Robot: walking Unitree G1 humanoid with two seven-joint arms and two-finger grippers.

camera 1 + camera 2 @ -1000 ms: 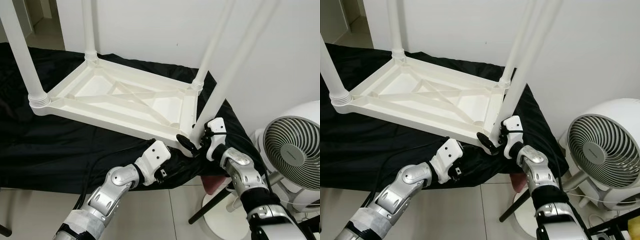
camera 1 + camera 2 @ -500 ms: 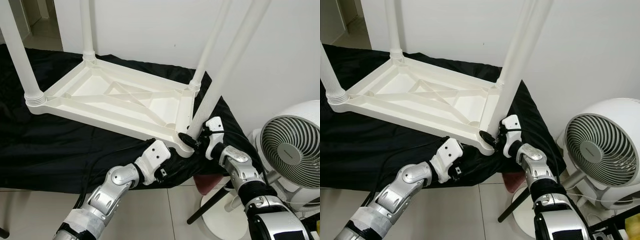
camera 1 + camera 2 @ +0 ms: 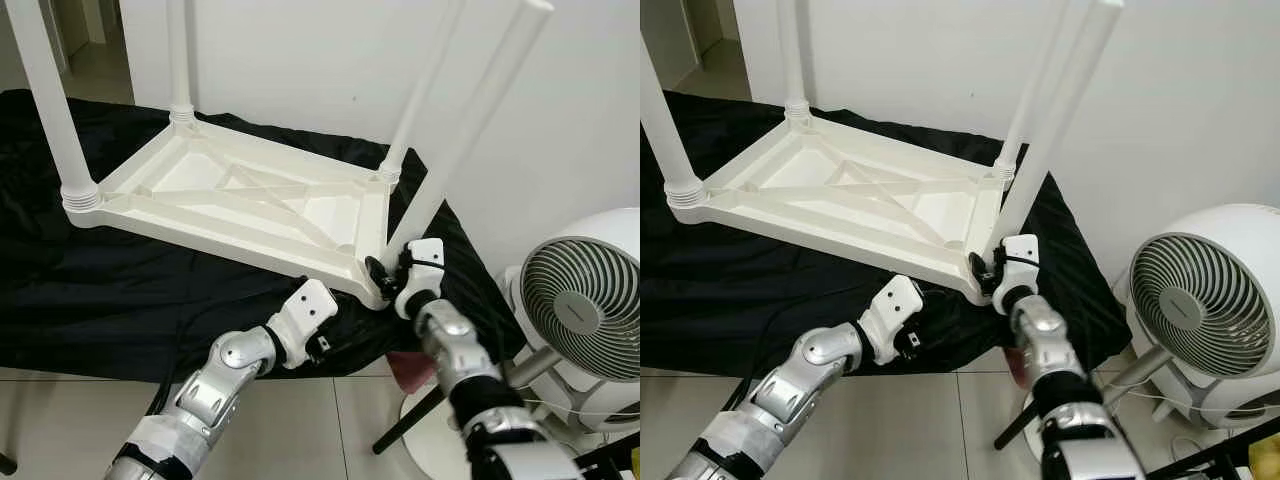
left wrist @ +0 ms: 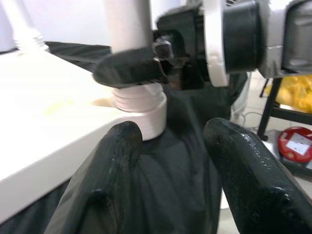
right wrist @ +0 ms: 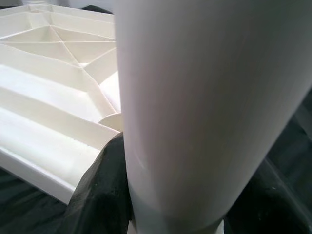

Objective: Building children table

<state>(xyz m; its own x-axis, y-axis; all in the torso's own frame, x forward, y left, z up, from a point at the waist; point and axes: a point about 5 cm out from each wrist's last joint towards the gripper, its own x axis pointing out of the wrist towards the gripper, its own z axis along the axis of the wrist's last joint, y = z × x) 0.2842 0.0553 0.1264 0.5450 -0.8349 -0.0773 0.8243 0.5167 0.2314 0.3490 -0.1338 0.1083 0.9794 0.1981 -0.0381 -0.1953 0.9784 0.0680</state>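
At the near corner of the upturned white table top (image 3: 250, 210) on the black cloth (image 3: 120, 290), the right gripper (image 3: 385, 275) clasps the upright fourth leg (image 3: 455, 150) at its base, which already stands in the socket, while the left gripper (image 4: 168, 161) waits open just beside.

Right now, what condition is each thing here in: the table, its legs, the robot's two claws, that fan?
Table top: upside down on black cloth.
Near-right leg: upright, gripped at its base.
Other three legs: standing in their corners.
Right gripper: shut on that leg.
Left gripper: open.
Fan: upright.
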